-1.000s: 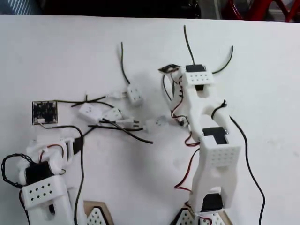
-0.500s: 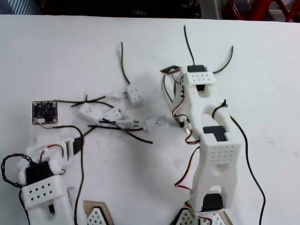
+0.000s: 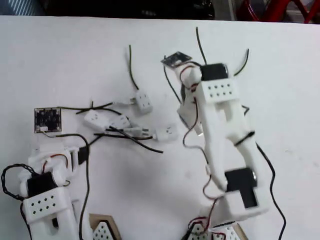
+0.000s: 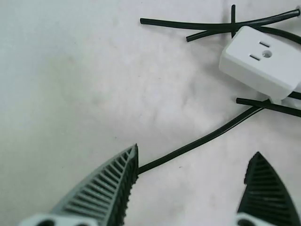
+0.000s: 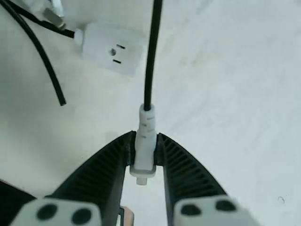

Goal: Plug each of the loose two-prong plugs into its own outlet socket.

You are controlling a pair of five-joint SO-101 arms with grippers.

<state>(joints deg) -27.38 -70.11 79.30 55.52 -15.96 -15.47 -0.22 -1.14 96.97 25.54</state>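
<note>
Right wrist view: white plug [image 5: 145, 149] was clamped by its body between the right tool [image 5: 145, 139] fingers, held over the counter [image 5: 244, 70] and not seated in any socket. Its prong end stuck out past the fingers, but I couldn't tell how the prongs were oriented. Plug cord [image 5: 151, 52] ran straight out away from the tool. Outlet socket [image 5: 113, 49] lay face-up on the counter just beside that cord, apart from the plug, with both slots empty. A loose cord end [image 5: 47, 66] lay near it on the other side. High view: right arm [image 3: 220, 125] was stretched out over the middle of the counter, beside the cluster of white parts. Rightmost socket [image 3: 167, 132] sat nearest that arm, far socket [image 3: 144, 100] was farther out, and left socket [image 3: 95, 118] was at the cluster's left end, with tangled black cords [image 3: 135, 140] crossing between them. Left arm [image 3: 42, 195] sat at the near left corner, well apart from the plug. Left wrist view: left tool [image 4: 193, 162] had its fingers spread apart with nothing between them. A thin black cord [image 4: 197, 141] ran across the counter toward one fingertip. Face-up socket [image 4: 261, 61] lay ahead of it, slots empty, with more cords crossing beside it.
</note>
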